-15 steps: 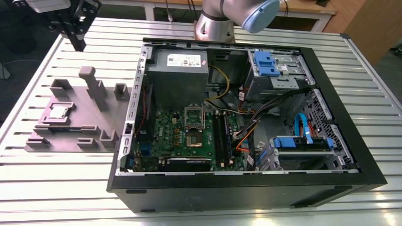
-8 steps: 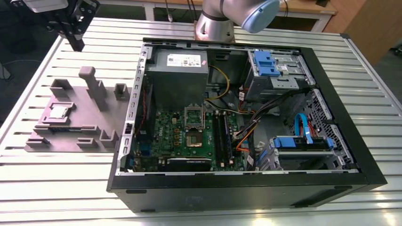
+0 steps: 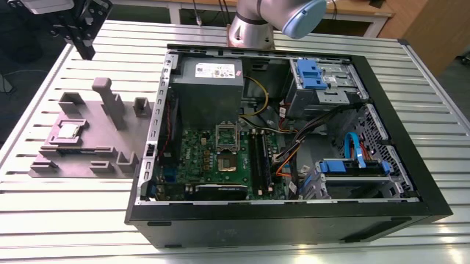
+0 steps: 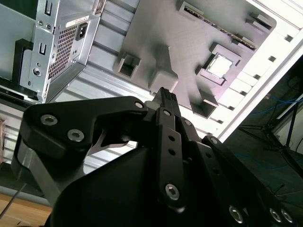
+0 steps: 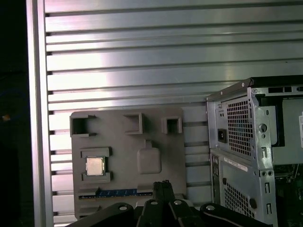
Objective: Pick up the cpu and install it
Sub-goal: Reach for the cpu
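A: Looking for the cpu (image 3: pixel 70 131)?
B: Seated flat in a pocket of the grey fixture plate (image 3: pixel 103 149) on the counter (image 3: pixel 74 220), just beside the open case (image 3: pixel 294 223); likely cradled for a clean grasp.
A: And the jaws?
B: Pressed together, empty, hovering well above that plate.

The exterior view's top edge cuts off the claw (image 3: pixel 85 52) and the arm (image 3: pixel 253 25), and the claw hides one fixture plate (image 5: pixel 125 161) edge in the first wrist view.

The cpu (image 5: pixel 95 166) on grey fixture plate (image 5: pixel 121 152)
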